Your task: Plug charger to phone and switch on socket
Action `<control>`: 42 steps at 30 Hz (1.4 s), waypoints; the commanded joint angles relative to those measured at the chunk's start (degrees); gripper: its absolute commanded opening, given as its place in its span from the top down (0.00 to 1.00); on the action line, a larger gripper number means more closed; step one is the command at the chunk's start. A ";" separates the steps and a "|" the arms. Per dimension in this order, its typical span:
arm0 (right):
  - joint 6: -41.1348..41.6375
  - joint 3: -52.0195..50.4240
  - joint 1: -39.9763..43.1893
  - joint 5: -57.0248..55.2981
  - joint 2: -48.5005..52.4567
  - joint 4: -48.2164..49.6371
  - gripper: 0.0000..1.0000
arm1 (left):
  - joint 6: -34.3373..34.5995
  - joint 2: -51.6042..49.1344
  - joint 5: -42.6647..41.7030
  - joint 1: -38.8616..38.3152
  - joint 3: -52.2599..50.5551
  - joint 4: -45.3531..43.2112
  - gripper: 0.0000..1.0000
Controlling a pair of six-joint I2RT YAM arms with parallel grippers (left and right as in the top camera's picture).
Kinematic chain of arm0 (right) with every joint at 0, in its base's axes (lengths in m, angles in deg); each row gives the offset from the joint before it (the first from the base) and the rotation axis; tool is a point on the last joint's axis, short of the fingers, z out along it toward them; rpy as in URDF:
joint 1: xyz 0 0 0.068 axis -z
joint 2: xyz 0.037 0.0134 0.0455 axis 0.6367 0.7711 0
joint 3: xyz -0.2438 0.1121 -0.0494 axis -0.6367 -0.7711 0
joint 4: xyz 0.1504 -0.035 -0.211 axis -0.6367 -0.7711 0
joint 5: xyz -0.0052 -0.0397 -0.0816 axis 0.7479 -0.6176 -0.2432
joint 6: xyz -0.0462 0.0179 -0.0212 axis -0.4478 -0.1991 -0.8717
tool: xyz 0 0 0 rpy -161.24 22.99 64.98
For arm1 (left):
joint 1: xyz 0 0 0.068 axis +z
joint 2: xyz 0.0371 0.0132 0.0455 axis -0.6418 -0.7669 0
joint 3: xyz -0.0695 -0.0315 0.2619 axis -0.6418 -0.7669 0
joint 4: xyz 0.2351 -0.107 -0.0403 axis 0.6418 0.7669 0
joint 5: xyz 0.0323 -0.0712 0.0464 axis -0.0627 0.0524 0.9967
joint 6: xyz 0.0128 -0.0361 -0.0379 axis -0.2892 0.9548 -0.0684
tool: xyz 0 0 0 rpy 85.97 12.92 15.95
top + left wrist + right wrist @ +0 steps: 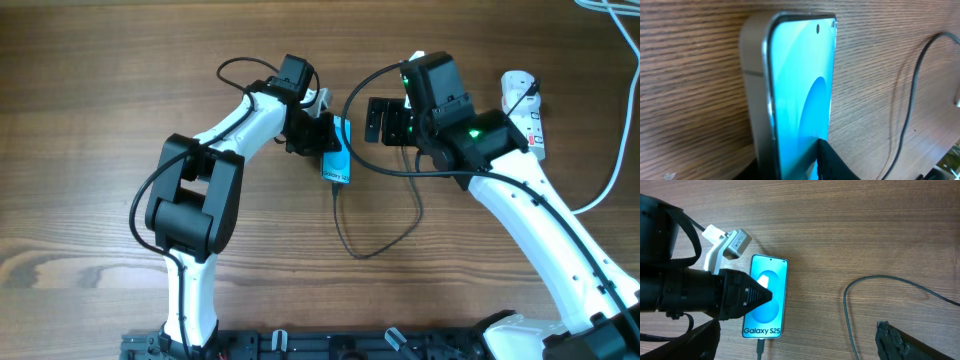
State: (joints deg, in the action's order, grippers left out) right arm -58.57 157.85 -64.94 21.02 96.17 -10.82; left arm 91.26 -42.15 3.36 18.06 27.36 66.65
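Phone is tilted mid-desk, screen up, open wood around it except the left long edge, where the left gripper is crowding in, one fingertip overlapping the screen; can't tell if it's pinching. Charger is meeting the phone's bottom edge and looping off across bare desk. Right gripper is hovering spread wide just right of the phone, socket sitting well apart by the far right edge.

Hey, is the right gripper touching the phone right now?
Apart. The overhead view shows bare table between the right gripper and the phone; the right wrist view shows the same gap.
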 commanded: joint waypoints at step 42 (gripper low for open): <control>2.47 8.00 8.17 -5.29 -0.85 -11.65 0.00 | 9.66 16.20 37.57 9.29 -1.05 6.47 0.00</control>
State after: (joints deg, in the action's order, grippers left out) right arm -58.35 160.13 -62.64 19.10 96.17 -19.04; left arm 96.66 -31.18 24.43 27.39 26.55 72.81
